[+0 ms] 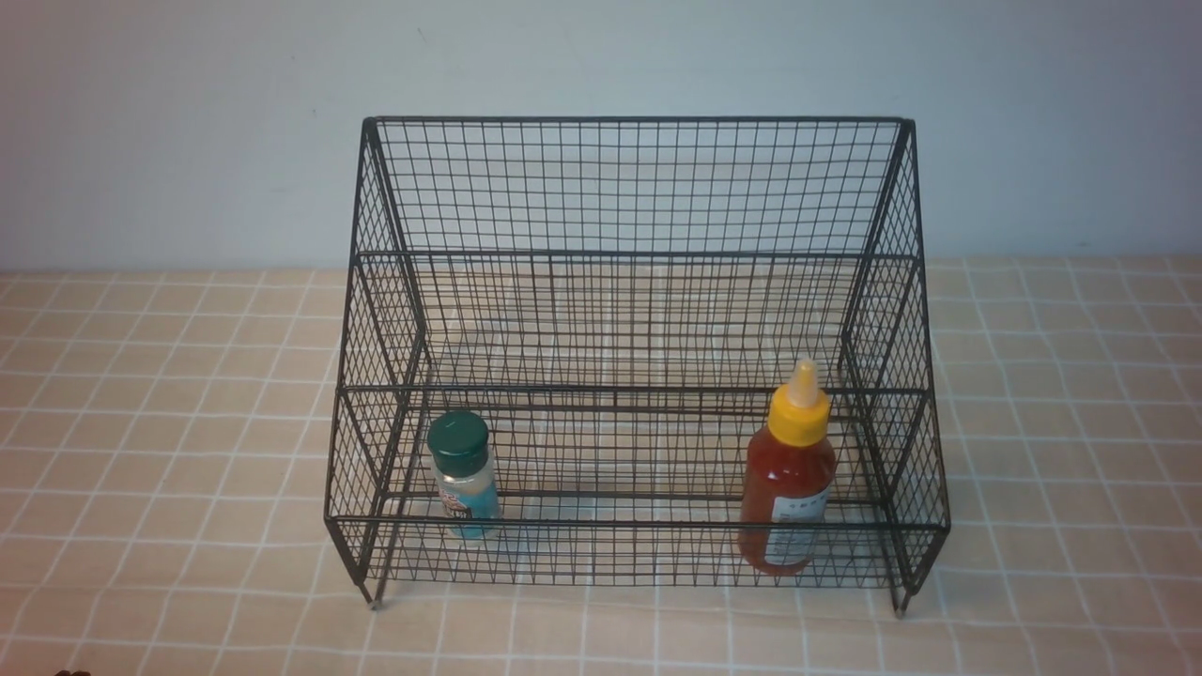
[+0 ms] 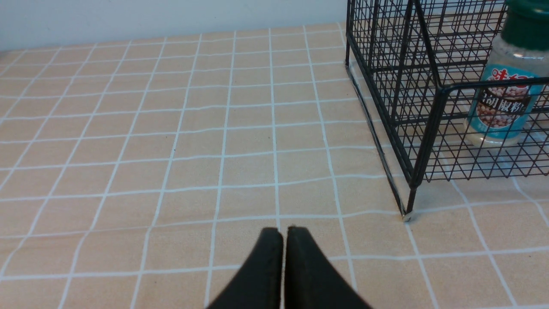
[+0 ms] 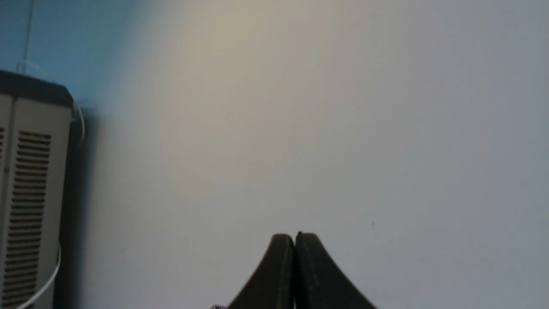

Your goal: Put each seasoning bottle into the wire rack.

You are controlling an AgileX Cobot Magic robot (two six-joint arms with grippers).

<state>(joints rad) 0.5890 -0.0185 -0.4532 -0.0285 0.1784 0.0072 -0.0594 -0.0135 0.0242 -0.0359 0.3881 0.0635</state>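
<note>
Mostly a pale grey wall behind a table covered in peach checked cloth; black wire rack stands mid-table on short feet; red-brown sauce bottle with yellow nozzle upright in the lowest front tier, right side; small shaker jar, green cap, teal label, upright same tier, left side; left gripper jaws closed, empty, above bare cloth near the rack's corner foot; right gripper jaws closed, empty, facing wall beside a beige vented box
</note>
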